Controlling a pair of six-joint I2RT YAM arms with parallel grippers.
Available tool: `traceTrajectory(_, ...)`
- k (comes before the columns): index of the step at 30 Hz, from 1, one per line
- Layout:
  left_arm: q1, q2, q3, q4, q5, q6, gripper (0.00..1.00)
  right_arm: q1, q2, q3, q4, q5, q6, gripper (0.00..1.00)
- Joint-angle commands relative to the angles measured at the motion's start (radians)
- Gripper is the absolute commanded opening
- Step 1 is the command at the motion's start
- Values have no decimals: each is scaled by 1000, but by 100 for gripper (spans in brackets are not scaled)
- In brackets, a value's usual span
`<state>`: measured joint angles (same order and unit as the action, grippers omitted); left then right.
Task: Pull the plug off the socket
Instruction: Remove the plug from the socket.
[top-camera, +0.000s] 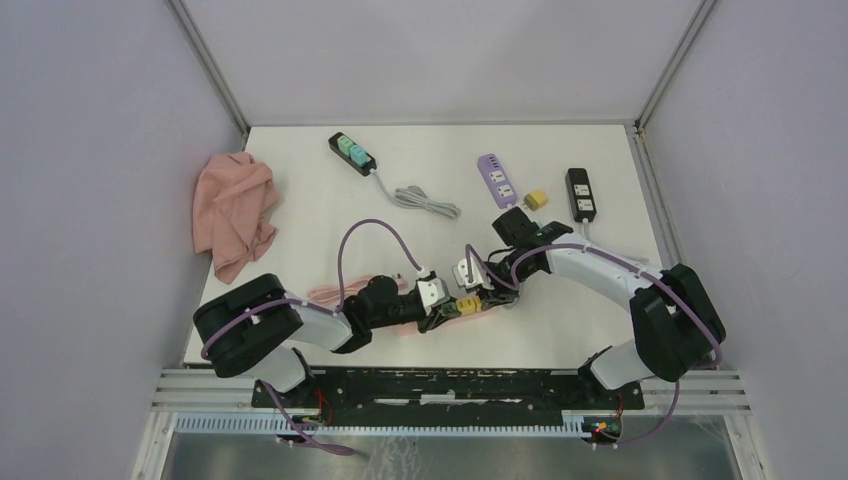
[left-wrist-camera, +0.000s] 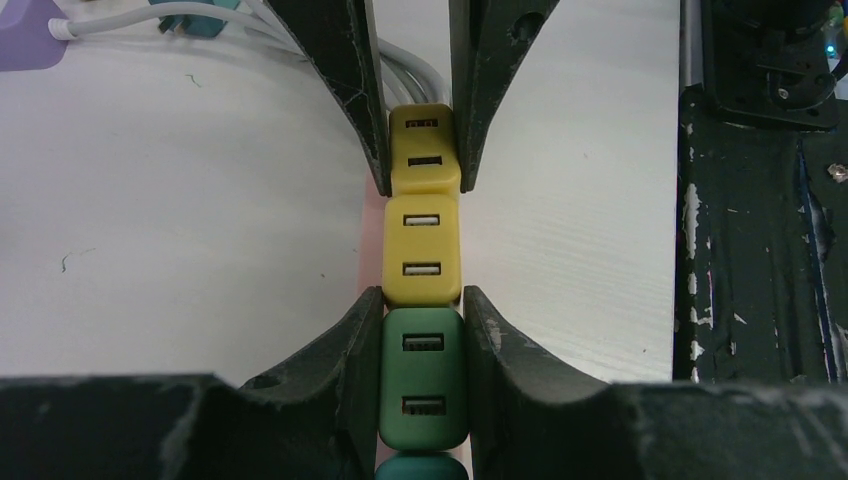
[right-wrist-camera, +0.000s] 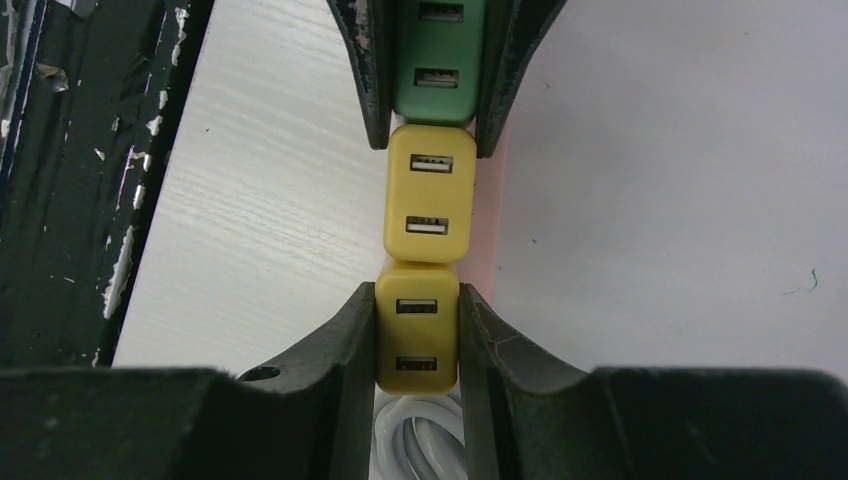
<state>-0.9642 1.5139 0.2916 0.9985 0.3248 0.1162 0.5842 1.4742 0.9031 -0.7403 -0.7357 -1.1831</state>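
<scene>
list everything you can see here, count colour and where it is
table: 1, white
cloth: 1, pink, left edge
teal-socket strip: 1, black, far centre-left
grey cable: 1, grey, coiled by that strip
purple strip: 1, purple, far centre-right
loose plug: 1, yellow, right of the purple strip
black strip: 1, black, far right
pink strip: 1, pink, near edge, under the plugs
cord: 1, pink, left of it
green plug: 1, green, on the pink strip
middle plug: 1, yellow, beside the green one
end plug: 1, yellow, next in line
left gripper: 1, black, shut on green plug
right gripper: 1, black, shut on end plug
</scene>
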Motion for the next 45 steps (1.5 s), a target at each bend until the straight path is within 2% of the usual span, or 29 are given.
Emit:
traceTrajectory(1, 3, 34, -32, -102, -16, 40, 3, 59, -7, 54, 53, -123, 157, 0)
traceTrajectory(3, 3, 34, -35, -101, -16, 40, 3, 38, -12, 69, 117, -114, 259, 0)
traceTrajectory(5, 4, 34, -35, -101, -18, 40, 3, -24, -21, 67, 140, -112, 276, 0)
traceTrajectory(7, 4, 33, -35, -101, -19, 41, 3, -79, -28, 61, 87, -91, 203, 0)
traceTrajectory(10, 2, 32, -38, -96, -21, 44, 3, -124, -46, 44, -37, -87, 7, 0)
traceTrajectory(12, 4, 34, -40, -86, -21, 45, 3, -117, -53, 35, -117, -130, -115, 0)
traceTrajectory(14, 3, 37, -40, -84, -21, 44, 3, -67, -55, 39, -141, -141, -151, 0)
traceTrajectory(18, 4, 40, -39, -86, -20, 43, 3, 33, -37, 66, -50, -149, 24, 0)
traceTrajectory(20, 3, 37, -40, -89, -21, 43, 3, 30, -28, 93, 4, -160, 141, 0)
traceTrajectory(23, 3, 37, -40, -89, -23, 43, 3, -30, -35, 104, 34, -165, 200, 0)
traceTrajectory(28, 5, 35, -40, -89, -25, 46, 3, -127, -49, 86, -75, -145, 42, 0)
traceTrajectory(32, 5, 33, -40, -88, -23, 45, 3, -106, -40, 74, -161, -170, -102, 0)
traceTrajectory(36, 5, 34, -40, -90, -23, 45, 3, 10, -27, 81, -99, -156, -8, 0)
traceTrajectory(38, 5, 30, -41, -93, -24, 46, 3, 22, -17, 105, -64, -175, 66, 0)
traceTrajectory(42, 4, 20, -46, -93, -27, 44, 3, -47, -10, 130, -70, -199, 110, 0)
traceTrajectory(45, 4, 21, -47, -90, -26, 46, 3, -124, -13, 114, -114, -170, 37, 0)
